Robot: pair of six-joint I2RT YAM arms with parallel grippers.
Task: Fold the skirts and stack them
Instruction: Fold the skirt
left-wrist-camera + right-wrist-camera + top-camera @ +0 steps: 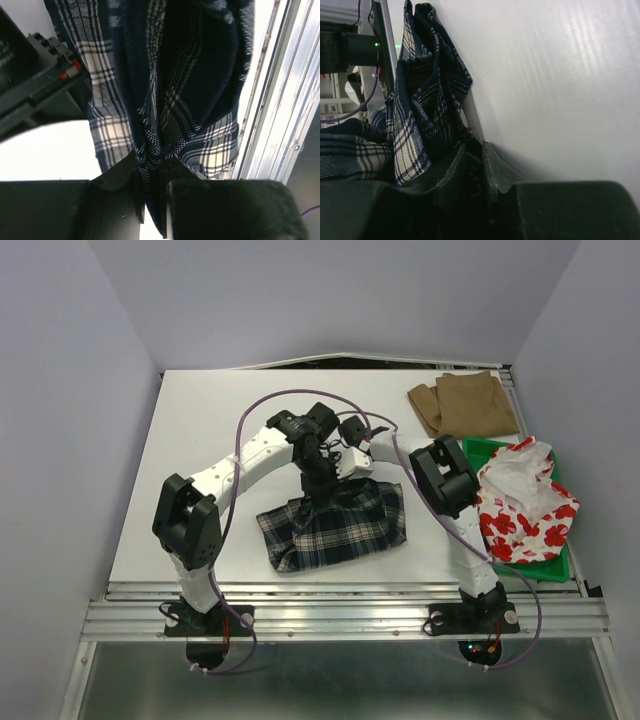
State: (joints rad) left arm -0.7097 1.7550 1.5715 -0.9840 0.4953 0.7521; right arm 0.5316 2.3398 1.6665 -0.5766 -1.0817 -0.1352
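My left gripper (318,476) reaches in over the middle of the flat white table (215,420), and in its wrist view it (152,172) is clamped on a bunched fold of the soft dark navy-and-white plaid skirt (165,75). That skirt (335,525) lies mostly spread on the table between my two arms, its far edge pulled up where I hold it. Just to the right, my right gripper (352,470) meets the same raised edge; its own camera shows it (475,150) pinched on the plaid cloth (427,100). Further right, the plain tan-brown cloth skirt (465,405) lies folded at the far corner. Nearer, the crumpled white skirt with red flowers (520,500) sits heaped in the green plastic tray (530,562).
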